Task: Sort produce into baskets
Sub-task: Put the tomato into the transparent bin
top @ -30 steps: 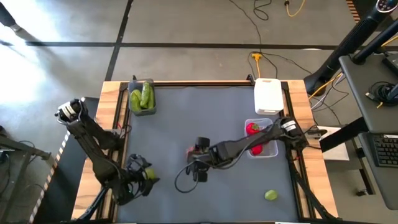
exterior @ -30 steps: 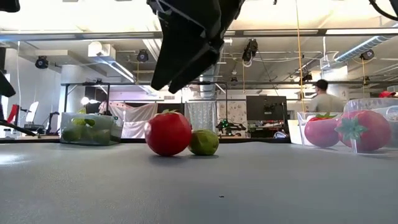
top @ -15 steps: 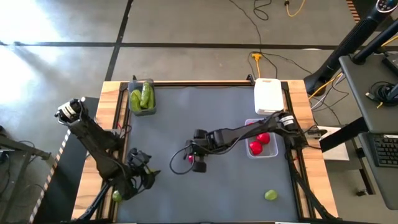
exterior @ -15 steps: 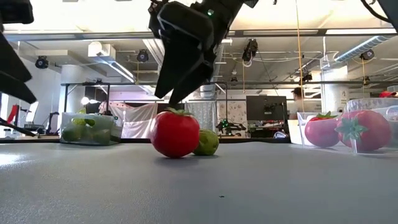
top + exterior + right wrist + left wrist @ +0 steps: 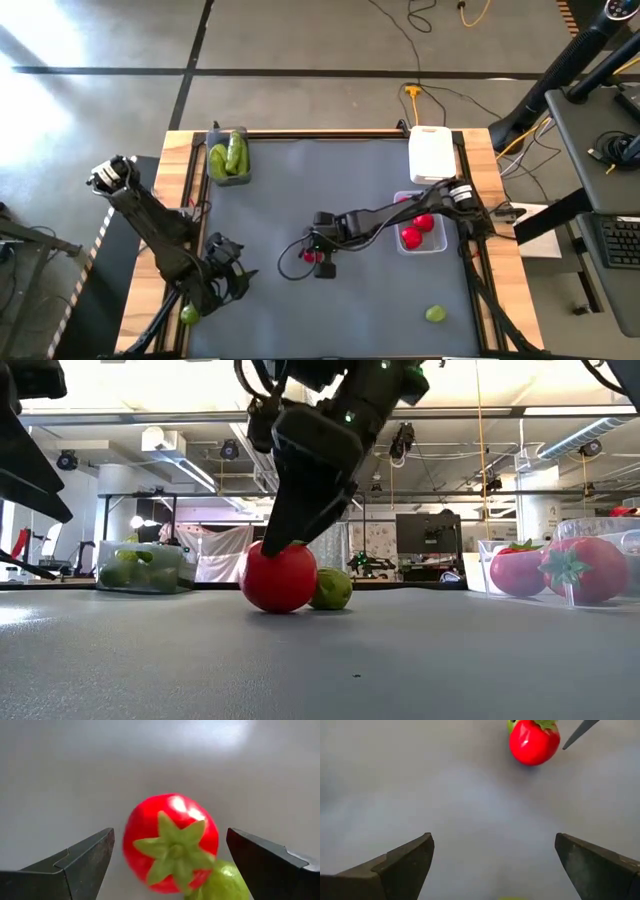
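Your right tool hangs over mid-bench with its fingers spread wide on either side of a red tomato, not yet touching it as far as the right wrist view shows. A lime sits touching the tomato on its far side, so, by my reading, the risk is catching both at once or knocking the lime away as you close.

Centre the tomato between the fingers, come down until they sit at its widest part, then close gently; the fruit looks smooth and round, so a grip high near the green top may let it squirt out. Lift straight up before turning.

The likely destination is the clear basket at the bench's right edge, which already holds red tomatoes. The white basket stands just behind it. At the far left corner another clear basket holds green cucumbers.

Another lime lies alone near the front right of the bench.

Your left tool waits near the front left, its fingers spread apart, holding nothing; something green lies beside that arm at the bench edge, too small to identify.
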`<state>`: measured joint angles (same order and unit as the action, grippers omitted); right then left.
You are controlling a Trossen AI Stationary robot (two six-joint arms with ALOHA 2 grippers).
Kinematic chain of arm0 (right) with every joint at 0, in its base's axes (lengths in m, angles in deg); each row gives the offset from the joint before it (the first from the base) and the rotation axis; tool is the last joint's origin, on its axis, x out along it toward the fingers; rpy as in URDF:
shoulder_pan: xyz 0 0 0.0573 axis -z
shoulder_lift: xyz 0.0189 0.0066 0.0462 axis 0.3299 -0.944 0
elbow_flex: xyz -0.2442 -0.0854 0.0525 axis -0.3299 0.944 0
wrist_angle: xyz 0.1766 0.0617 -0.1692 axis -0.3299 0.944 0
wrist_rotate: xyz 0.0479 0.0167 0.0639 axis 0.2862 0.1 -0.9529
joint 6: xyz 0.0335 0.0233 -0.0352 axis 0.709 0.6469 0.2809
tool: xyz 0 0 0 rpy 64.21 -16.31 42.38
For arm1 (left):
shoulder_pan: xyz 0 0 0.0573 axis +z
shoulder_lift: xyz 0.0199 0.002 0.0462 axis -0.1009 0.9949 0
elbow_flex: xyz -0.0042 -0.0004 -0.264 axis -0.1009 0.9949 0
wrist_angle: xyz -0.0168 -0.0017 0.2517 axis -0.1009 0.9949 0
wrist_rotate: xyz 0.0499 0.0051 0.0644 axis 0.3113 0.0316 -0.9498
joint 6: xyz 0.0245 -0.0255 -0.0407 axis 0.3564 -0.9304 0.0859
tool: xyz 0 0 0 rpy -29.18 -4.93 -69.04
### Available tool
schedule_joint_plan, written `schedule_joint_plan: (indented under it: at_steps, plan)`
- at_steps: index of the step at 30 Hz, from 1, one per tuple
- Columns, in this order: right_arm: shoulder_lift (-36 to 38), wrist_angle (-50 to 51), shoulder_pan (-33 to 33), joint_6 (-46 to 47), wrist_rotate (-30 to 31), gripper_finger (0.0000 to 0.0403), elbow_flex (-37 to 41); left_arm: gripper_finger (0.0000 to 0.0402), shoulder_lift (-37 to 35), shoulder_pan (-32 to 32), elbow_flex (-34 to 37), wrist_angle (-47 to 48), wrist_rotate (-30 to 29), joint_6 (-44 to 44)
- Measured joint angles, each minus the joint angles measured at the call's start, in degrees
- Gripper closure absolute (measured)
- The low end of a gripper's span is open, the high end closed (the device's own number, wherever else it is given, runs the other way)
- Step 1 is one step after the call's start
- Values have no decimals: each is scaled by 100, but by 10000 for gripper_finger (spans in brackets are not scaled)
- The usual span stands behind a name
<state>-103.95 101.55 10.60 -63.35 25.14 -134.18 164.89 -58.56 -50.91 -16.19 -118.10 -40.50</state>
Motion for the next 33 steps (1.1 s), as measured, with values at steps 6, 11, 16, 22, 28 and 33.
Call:
schedule_joint_plan:
  at_steps: [6,11,16,22,28,33]
  plan:
    - [0,-310,134,-108,-29,24,404,4,-599,2,358,37,-4,-46]
    - [0,-803,200,-124,-44,24,775,4,-1018,97,673,39,-58,-138]
    - [0,-1543,208,-23,-2,24,948,4,-1299,280,872,16,-185,-122]
    - [0,-1777,212,70,2,24,1003,4,-1432,491,1024,-120,-197,56]
    - [0,-1822,208,143,293,40,1021,4,-1437,584,993,-169,-199,413]
    - [0,-1727,208,551,303,104,943,4,-1437,581,980,-240,-199,516]
